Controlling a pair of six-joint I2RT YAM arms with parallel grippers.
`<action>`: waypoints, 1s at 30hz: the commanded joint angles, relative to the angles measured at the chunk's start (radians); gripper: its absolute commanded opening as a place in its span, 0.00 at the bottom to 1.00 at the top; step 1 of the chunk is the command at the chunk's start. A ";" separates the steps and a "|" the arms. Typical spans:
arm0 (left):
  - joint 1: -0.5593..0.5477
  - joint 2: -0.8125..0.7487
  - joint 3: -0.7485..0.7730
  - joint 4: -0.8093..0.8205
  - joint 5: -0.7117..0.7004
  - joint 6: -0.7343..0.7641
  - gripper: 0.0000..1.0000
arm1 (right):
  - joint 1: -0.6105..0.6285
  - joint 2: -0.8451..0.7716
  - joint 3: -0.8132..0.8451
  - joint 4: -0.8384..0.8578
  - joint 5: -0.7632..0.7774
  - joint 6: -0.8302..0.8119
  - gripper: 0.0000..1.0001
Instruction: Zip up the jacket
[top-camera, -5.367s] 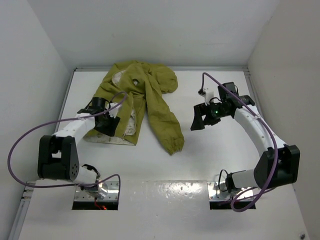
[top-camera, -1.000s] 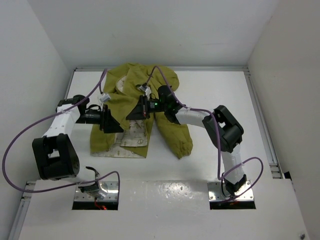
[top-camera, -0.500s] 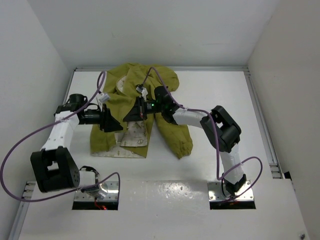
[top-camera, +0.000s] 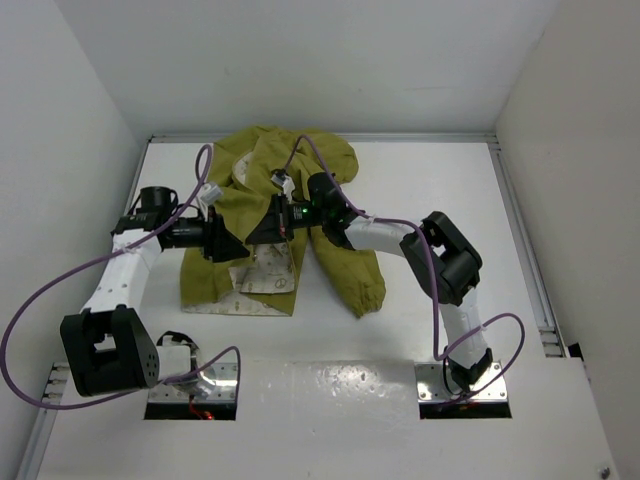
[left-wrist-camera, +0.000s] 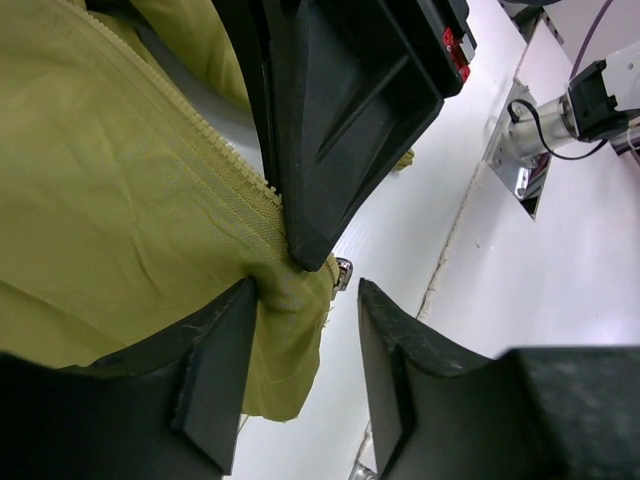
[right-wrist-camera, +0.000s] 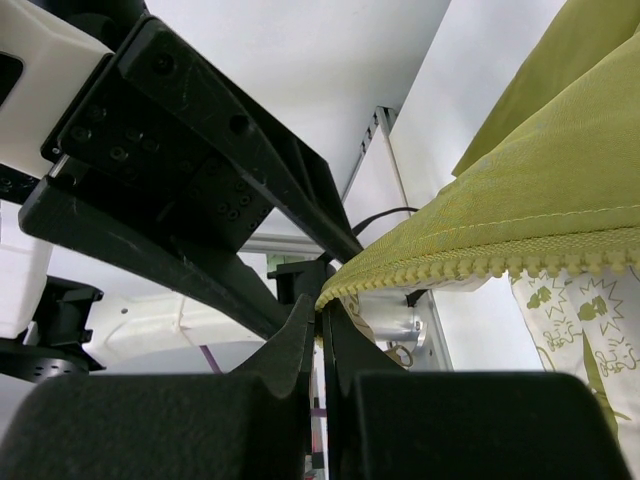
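The olive-yellow jacket lies open at the back of the table, its cream printed lining showing. My right gripper reaches in from the right and is shut on the jacket's toothed zipper edge, lifting it; its tips pinch the end of that edge. My left gripper faces it from the left. In the left wrist view my left gripper stands open around the pinched fabric corner. The cloth touches only the left finger. A small metal zipper slider shows there.
The jacket's right sleeve trails toward the front. Purple cables loop off both arms. Two cut-outs with metal plates sit at the near edge. White walls close in the table on three sides.
My left gripper's jaws have narrowed around the fabric corner and its arm has clearly risen and turned. Earlier the right arm was off to the right; it now holds the zipper edge.
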 joint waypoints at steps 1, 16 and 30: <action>-0.011 0.002 -0.005 0.021 0.018 -0.008 0.52 | 0.008 -0.006 0.039 0.044 -0.014 -0.004 0.00; -0.030 0.011 -0.015 0.030 0.009 0.001 0.46 | 0.008 -0.016 0.061 0.053 -0.017 0.011 0.00; -0.048 0.020 -0.015 0.030 0.038 0.010 0.30 | 0.008 -0.013 0.070 0.058 -0.015 0.017 0.00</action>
